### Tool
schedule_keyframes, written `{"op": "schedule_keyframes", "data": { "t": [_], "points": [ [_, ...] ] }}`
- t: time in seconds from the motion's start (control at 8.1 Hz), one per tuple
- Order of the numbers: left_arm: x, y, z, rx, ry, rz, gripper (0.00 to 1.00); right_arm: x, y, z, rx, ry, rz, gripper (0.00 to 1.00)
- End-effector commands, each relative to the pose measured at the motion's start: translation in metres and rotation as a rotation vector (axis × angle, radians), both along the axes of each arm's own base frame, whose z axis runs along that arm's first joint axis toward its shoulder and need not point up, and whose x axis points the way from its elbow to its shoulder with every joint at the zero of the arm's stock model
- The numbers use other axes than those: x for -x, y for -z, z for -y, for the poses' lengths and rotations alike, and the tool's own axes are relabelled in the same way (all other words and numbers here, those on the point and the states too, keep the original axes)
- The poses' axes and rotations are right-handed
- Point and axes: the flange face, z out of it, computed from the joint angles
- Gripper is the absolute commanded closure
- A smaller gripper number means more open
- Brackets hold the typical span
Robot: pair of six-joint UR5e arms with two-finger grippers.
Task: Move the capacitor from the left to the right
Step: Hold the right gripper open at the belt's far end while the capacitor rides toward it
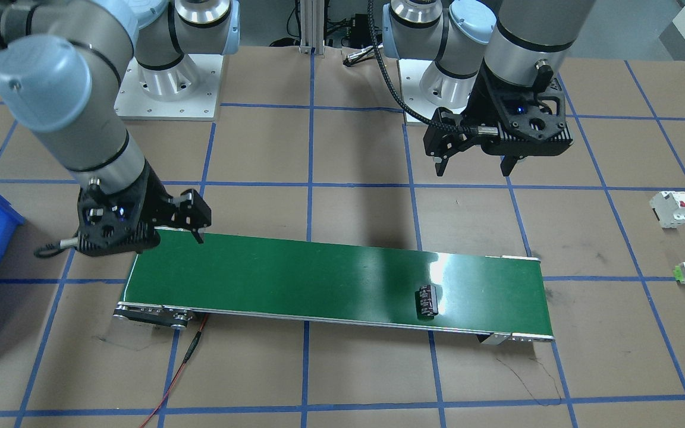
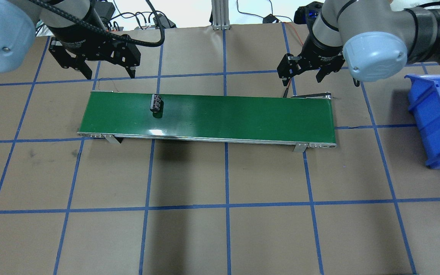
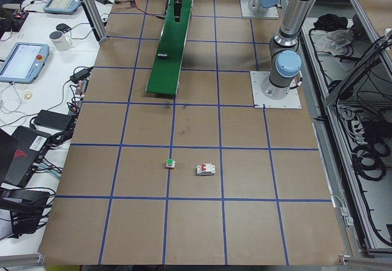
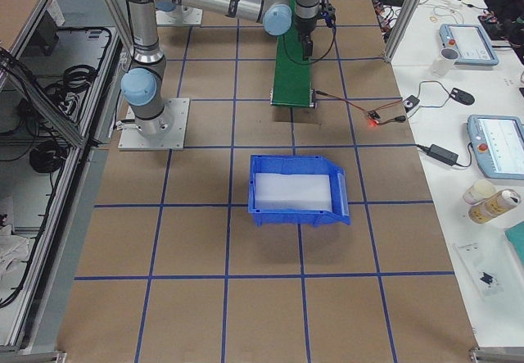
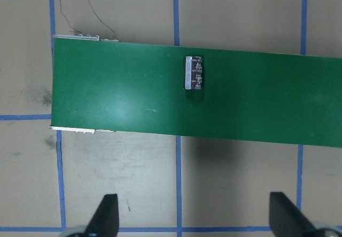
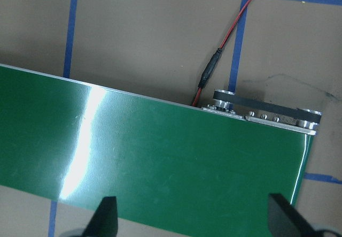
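In the upper left part of the overhead view, the capacitor (image 2: 156,103) lies on its side on the green conveyor belt (image 2: 224,118), close to the belt's far edge and well short of its left end. Nothing touches it. In the left wrist view it sits in the upper middle of the frame, with its long axis across the belt's width and a pale stripe along one flank.

The left gripper (image 2: 110,74) hangs just beyond the belt's far edge, above and left of the capacitor in the overhead view. Its fingers (image 5: 107,215) are spread wide and hold nothing. The right gripper (image 2: 301,81) hovers at the upper right of the same view, near the belt's other end. Its jaws are also parted and empty.

The part is probably light and rigid, so weight should not be a concern. Its smooth sleeve and round body are the likelier difficulty, since a nudge from one finger could set it rolling along the belt. The safest hold looks to be across the barrel at mid-length, with the pads on opposite curved sides and both closing together. Moderate pressure should do, as a hard squeeze could dent the can.
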Motion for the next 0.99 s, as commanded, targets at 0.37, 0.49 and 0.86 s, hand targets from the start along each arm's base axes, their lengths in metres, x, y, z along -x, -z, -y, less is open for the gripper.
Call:
{"op": "schedule_keyframes", "data": {
  "t": [0.37,0.49,0.86],
  "points": [
    [0.006,-0.012,-0.003,0.026,-0.002,-0.056,0.0,0.047,0.108,0.013,-0.08,0.053,0.107,0.0],
    [0.006,-0.012,-0.003,0.027,-0.002,-0.065,0.0,0.048,0.118,0.007,-0.106,0.066,0.089,0.0],
    [0.006,-0.008,-0.002,0.019,-0.003,-0.065,0.0,0.048,0.127,0.003,-0.143,0.132,0.092,0.0]
  ]
}}
